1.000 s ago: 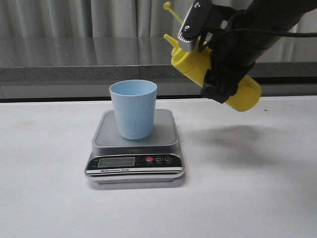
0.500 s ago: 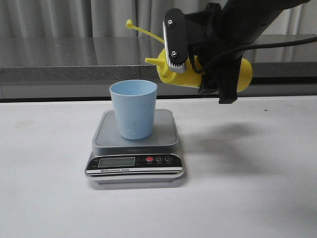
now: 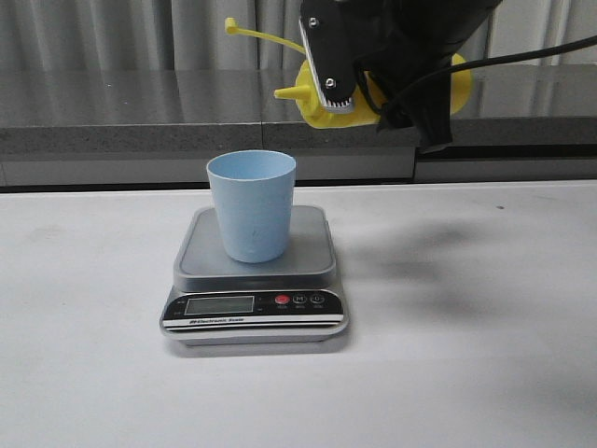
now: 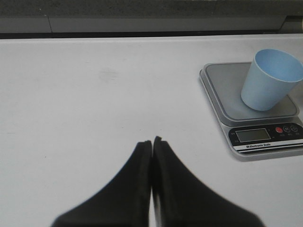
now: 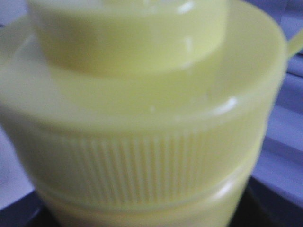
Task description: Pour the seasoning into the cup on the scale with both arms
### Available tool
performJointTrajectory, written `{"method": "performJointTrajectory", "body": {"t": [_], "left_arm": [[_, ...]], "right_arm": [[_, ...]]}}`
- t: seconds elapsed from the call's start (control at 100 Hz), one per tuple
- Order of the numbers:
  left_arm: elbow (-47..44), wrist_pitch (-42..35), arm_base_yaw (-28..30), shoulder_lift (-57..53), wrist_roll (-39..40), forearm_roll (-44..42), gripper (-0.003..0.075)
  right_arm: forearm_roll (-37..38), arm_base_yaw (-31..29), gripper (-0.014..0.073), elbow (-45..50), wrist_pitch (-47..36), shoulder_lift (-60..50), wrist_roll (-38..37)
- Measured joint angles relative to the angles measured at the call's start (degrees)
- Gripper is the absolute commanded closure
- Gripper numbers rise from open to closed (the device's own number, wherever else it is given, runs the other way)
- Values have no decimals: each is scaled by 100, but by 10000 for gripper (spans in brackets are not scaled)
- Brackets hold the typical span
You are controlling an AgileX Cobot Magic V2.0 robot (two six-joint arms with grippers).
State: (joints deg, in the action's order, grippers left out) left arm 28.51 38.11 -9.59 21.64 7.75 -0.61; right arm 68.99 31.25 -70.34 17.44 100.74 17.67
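The yellow seasoning bottle (image 3: 317, 101) lies almost level in the air, above and to the right of the cup. Its cone nozzle points left and its tethered cap sticks up and to the left. My right gripper (image 3: 373, 75) is shut on the bottle's body. The bottle's ribbed collar (image 5: 142, 156) fills the right wrist view. The pale blue cup (image 3: 251, 205) stands upright on the silver scale (image 3: 256, 280), and both show in the left wrist view as the cup (image 4: 271, 79) on the scale (image 4: 222, 90). My left gripper (image 4: 152, 142) hangs shut and empty over bare table, off to the cup's left.
A grey counter ledge (image 3: 140, 140) and curtains run along the back of the white table (image 3: 466, 373). The right arm's cables (image 3: 541, 56) trail off to the upper right.
The right arm has swung the bottle left and up, tipping it from a slant to nearly level, with the nozzle now nearer above the cup. Cup and scale have not moved.
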Motion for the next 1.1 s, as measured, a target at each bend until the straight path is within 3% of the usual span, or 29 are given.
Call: {"method": "performJointTrajectory", "body": {"t": [0.25, 0.68, 0.85, 1.1], "left_arm": [[0, 0, 0, 0, 0, 0, 740], [0, 0, 0, 0, 0, 0, 740], [0, 0, 0, 0, 0, 0, 740], [0, 0, 0, 0, 0, 0, 740]], "right_arm": [[1232, 144, 339, 0, 134, 77, 0], [1964, 438, 339, 0, 352, 297, -212], [1986, 438, 339, 0, 365, 307, -1335], [1986, 260, 339, 0, 84, 245, -4000]]}}
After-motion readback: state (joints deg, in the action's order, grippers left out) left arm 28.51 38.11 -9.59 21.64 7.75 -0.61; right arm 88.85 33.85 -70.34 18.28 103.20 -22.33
